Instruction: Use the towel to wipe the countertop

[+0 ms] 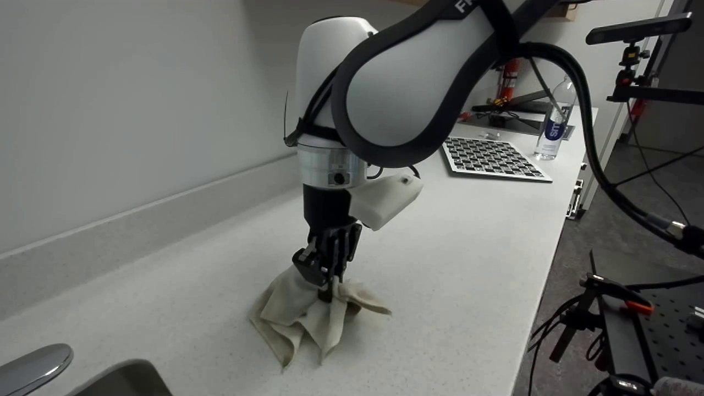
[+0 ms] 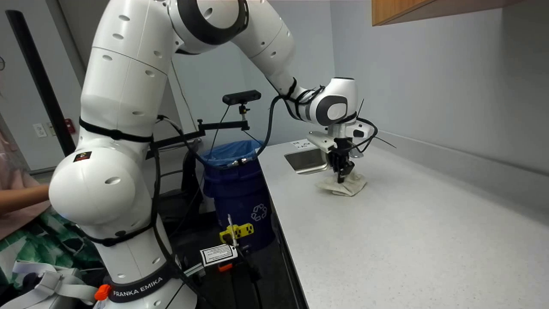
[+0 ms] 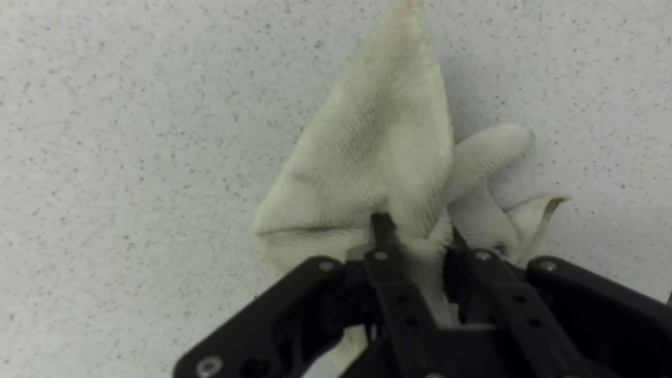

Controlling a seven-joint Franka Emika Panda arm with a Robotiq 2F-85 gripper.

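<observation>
A cream towel [image 1: 300, 316] lies bunched on the white speckled countertop [image 1: 440, 269]. It also shows in an exterior view [image 2: 351, 187] and in the wrist view [image 3: 367, 147]. My gripper [image 1: 328, 291] points straight down, with its fingertips low at the towel's middle. In the wrist view, a fold of the towel is pinched between the two black fingers [image 3: 418, 224], and the rest spreads around them on the countertop. A small reddish-brown patch shows under one side of the towel in an exterior view; I cannot tell what it is.
A sink [image 2: 305, 161] and a metal faucet [image 1: 36, 367] are near the towel. A checkered board [image 1: 492, 158] and a water bottle [image 1: 554, 121] stand farther along the countertop. A wall runs along the back edge. A blue bin [image 2: 236, 184] stands beside the front edge.
</observation>
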